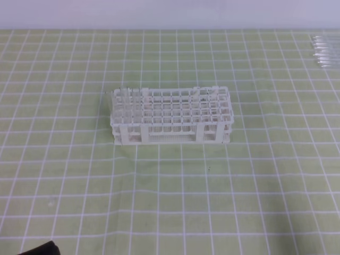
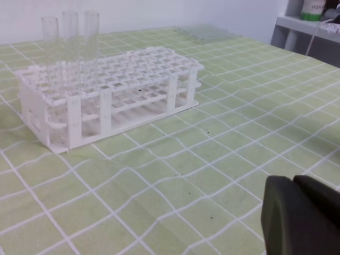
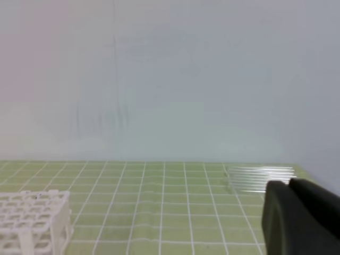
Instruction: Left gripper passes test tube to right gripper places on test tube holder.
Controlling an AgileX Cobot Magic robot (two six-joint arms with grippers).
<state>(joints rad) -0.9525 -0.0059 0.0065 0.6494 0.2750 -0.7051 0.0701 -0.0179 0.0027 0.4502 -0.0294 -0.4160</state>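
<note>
The white test tube holder (image 1: 172, 114) stands in the middle of the green chequered mat, also seen in the left wrist view (image 2: 122, 79) and at the lower left of the right wrist view (image 3: 32, 212). Three clear tubes (image 2: 69, 42) stand upright in its left end. Several clear test tubes (image 1: 323, 50) lie side by side at the far right (image 3: 260, 178); I cannot single out the task's tube among them. The left gripper (image 2: 295, 183) hangs well in front of the rack, its jaws together and holding nothing. The right gripper (image 3: 289, 186) looks shut too, short of the lying tubes.
A black part of the left arm (image 1: 40, 248) pokes in at the bottom left corner. A grey shelf (image 2: 303, 26) with a green-and-white container (image 2: 313, 8) stands beyond the table's far right. A pale wall closes off the back.
</note>
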